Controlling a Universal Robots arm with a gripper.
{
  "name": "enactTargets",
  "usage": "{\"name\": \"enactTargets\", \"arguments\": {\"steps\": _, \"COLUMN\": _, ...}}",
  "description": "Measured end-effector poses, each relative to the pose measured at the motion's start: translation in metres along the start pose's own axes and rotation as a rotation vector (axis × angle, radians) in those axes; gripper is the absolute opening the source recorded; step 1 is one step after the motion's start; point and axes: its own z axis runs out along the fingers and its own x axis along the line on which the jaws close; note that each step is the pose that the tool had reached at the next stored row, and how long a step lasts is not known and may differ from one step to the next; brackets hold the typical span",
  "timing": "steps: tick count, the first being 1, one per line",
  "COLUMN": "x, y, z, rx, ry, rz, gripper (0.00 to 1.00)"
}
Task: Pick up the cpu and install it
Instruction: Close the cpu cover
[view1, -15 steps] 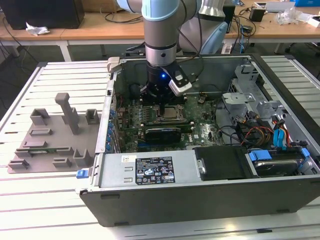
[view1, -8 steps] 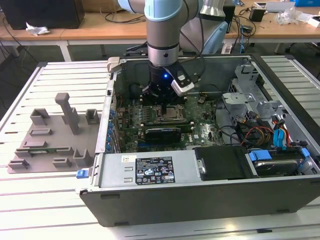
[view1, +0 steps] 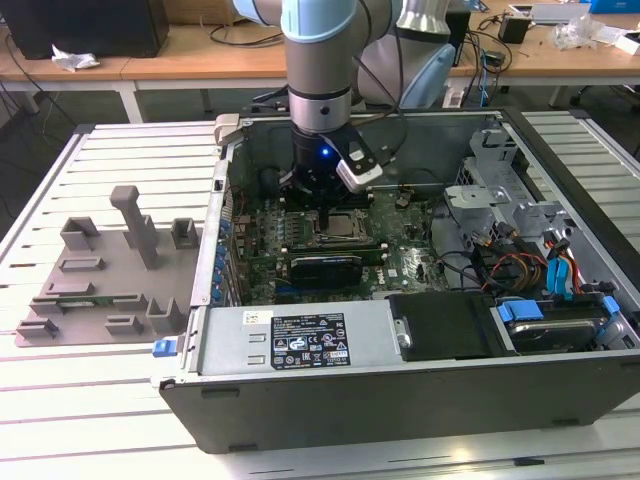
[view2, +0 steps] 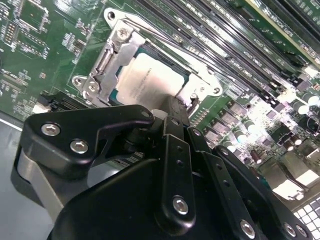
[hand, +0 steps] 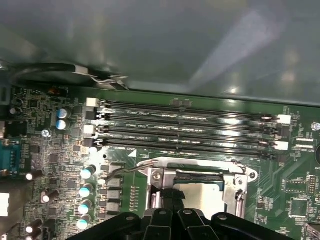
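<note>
My gripper (view2: 176, 107) is closed, its tips drawn together and holding nothing, down inside the open computer case (view1: 400, 395) just above the motherboard (view2: 35, 55). The cpu (view2: 147, 82) lies flat in its socket, ringed by the metal socket frame (view2: 112, 52), and in the second wrist view my tips sit at the cpu's edge

Resting on the slatted counter (view1: 90, 410): grey moulded tray (view1: 110, 300) at the exterior view's left, open computer case (view1: 400, 410) just beside it.
</note>
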Motion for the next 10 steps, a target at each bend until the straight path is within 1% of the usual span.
{"name": "enactTargets", "arguments": {"steps": 3, "x": 0.0036, "y": 0.0003, "z": 0.0003, "rx": -0.0003, "ry": -0.0007, "rz": 0.000, "gripper": 0.11}}
{"name": "enactTargets", "arguments": {"steps": 10, "x": 0.0042, "y": 0.0004, "z": 0.0024, "rx": -0.0009, "ry": -0.0004, "rz": 0.000, "gripper": 0.11}}
